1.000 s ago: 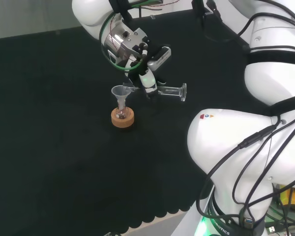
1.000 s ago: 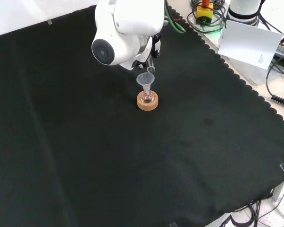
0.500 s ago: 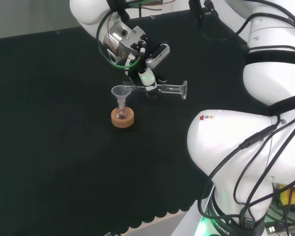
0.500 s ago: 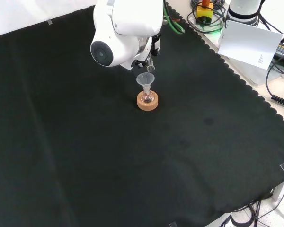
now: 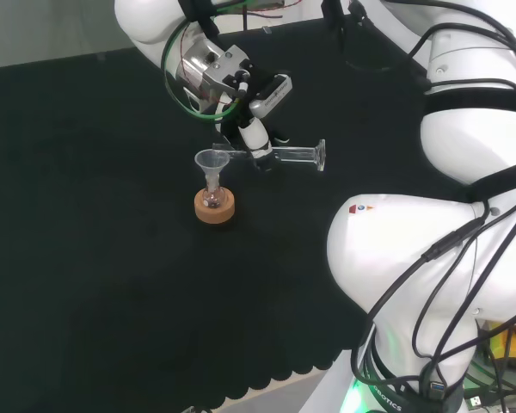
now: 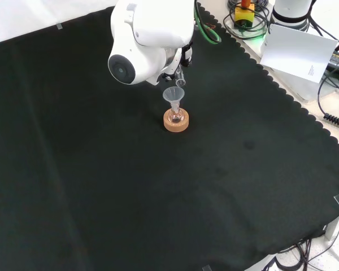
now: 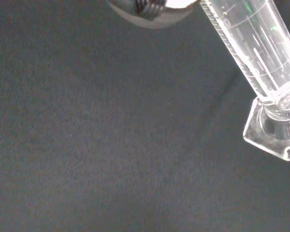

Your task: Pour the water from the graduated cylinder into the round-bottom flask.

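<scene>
The bench is covered by black cloth (image 6: 101,186) with a scalloped edge. A tan cork ring (image 5: 214,207) is seen under the clear flask (image 6: 176,117), which is topped by a clear funnel (image 5: 210,161). The graduated cylinder (image 5: 294,156) is clear glass, marked with white lines. The hand (image 5: 256,138) is coloured black and white.

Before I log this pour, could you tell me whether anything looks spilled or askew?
Nothing stands out. The hand holds the graduated cylinder about level, mouth over the funnel, which sits upright in the flask on its cork ring.
</scene>
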